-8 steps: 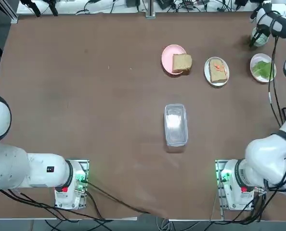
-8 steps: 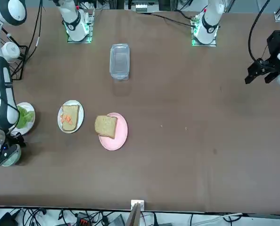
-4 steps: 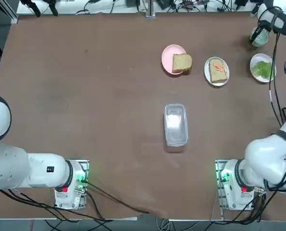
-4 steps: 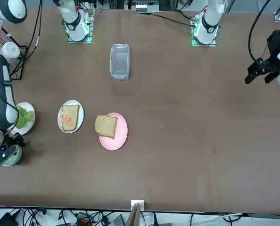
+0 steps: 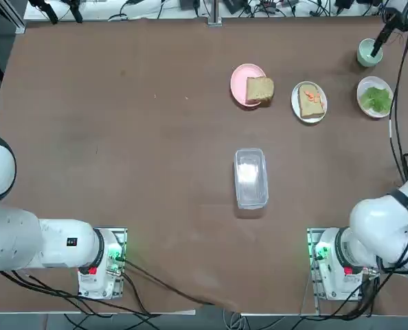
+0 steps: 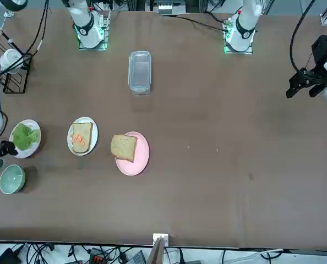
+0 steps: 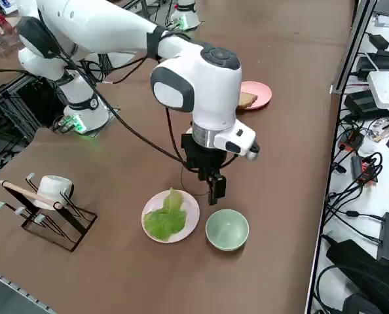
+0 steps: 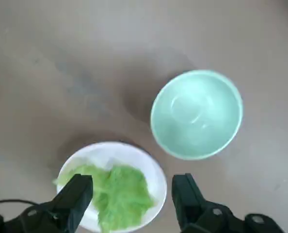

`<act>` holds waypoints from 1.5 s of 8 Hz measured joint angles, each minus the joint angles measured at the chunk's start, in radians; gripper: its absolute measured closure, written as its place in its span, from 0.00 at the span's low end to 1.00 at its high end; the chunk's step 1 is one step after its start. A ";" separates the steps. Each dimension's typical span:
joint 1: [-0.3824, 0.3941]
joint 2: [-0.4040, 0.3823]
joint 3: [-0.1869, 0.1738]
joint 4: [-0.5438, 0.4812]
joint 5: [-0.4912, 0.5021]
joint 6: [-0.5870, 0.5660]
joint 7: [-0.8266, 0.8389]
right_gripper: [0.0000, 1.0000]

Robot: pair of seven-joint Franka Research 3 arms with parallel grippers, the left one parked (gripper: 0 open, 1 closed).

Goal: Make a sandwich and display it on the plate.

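One tan bread slice (image 5: 259, 89) lies half on the pink plate (image 5: 242, 82). A second slice (image 5: 310, 100), with orange bits on top, rests on a white plate (image 5: 309, 118). Green lettuce (image 5: 376, 98) sits on another white plate (image 7: 188, 210) at the far right. My right gripper (image 7: 216, 196) hangs open and empty above the table, between the lettuce plate and a pale green cup (image 7: 226, 229). The wrist view shows both fingers (image 8: 78, 194) spread over the lettuce plate's (image 8: 110, 153) edge, with the cup (image 8: 196, 114) just beyond.
A clear plastic box (image 5: 251, 177) stands mid-table. A wire rack holding a white mug (image 7: 47, 193) stands at the table's right side, near the arm's base. Cables and power strips run along the far edge.
My gripper opened, let go of the green cup and lifted away from it. The cup now stands alone on the table.
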 joint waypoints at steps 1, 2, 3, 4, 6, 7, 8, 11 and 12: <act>-0.026 -0.034 -0.002 -0.078 0.000 0.016 0.000 0.00; -0.063 -0.071 -0.003 -0.179 0.000 0.067 0.000 0.00; -0.108 -0.103 -0.004 -0.287 0.000 0.147 0.000 0.01; -0.154 -0.126 -0.006 -0.386 0.000 0.241 0.000 0.02; -0.226 -0.145 -0.007 -0.519 -0.002 0.385 0.000 0.05; -0.235 -0.149 -0.007 -0.550 -0.016 0.412 0.000 0.05; -0.235 -0.152 -0.006 -0.565 -0.056 0.424 0.001 0.06; -0.253 -0.149 -0.009 -0.598 -0.131 0.491 0.015 0.08; -0.260 -0.148 -0.011 -0.615 -0.137 0.508 0.025 0.11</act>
